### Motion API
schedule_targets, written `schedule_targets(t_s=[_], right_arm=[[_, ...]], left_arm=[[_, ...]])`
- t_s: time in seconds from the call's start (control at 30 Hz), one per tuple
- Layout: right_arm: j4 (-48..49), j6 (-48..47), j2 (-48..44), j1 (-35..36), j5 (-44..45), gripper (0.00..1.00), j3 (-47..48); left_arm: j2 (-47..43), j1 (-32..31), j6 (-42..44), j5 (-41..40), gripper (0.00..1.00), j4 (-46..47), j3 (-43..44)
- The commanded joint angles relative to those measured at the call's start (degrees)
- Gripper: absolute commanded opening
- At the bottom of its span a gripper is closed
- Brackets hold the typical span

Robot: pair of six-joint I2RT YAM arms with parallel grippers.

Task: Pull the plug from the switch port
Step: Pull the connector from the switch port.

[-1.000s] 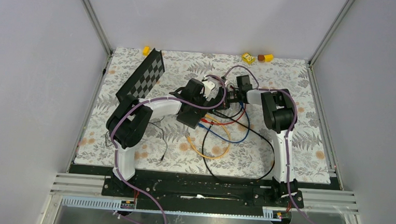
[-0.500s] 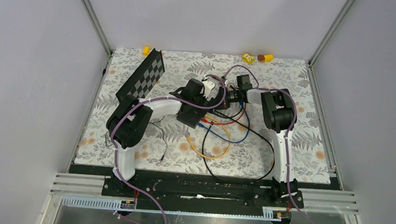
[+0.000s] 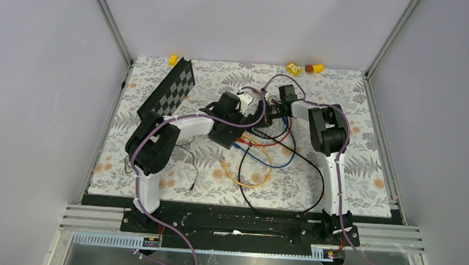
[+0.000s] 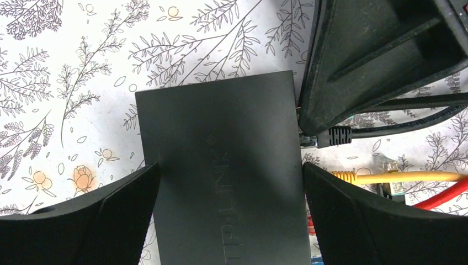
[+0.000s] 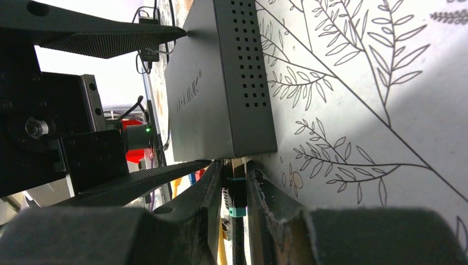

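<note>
**Top:** switch (image 3: 222,136) lies mid-tabletop (image 3: 371,171), centre of frame, under the left pincer (image 3: 227,125). The right pincer (image 3: 259,117) comes in from the right, at the switch's port edge. Too small here to read either pincer's state.

**Left wrist:** the switch fills the centre of the frame, flat on the tabletop. One left finger sits beside each of two opposite sides, but the left pincer is wide open, not clamped on the switch. At right-centre the black plug (image 4: 333,136) has its boot touching the port edge, and its cable runs off to the right. The right pincer's bulk covers the upper right. A yellow cable (image 4: 403,176) lies loose below it, its end just beside the switch, not plugged in as far as I can tell.

**Right wrist:** the switch is seen side-on at upper centre. The plug stands between the right fingers (image 5: 212,190) at bottom centre, so that pincer is clenched on the plug body. The latch tab is not visible.

**Handling, my read:**
- The switch is a rigid, light box with a smooth matte shell. It would skid if pulled unbraced, so a side clamp is the right hold.
- The plug is small, hard plastic, and its latch is the fragile part.
- Grip the plug body, not the boot or the floppy cable.
- Pull straight along the port axis. If the latch isn't pressed, expect it to hang.
</note>
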Motion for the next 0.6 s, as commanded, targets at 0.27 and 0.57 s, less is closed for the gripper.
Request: schedule_targets(t_s=[0.27, 0.57], right_arm=[[12.46, 10.53, -2.16, -1.82, 4.93, 0.00, -11.29], [18.07, 14.16, -4.78, -1.18, 7.03, 0.14, -14.59]], left_arm=[[0.81, 2.99, 0.81, -5.86, 0.98, -4.38, -0.67], [1.16, 2.99, 0.40, -5.30, 0.98, -4.54, -0.43]])
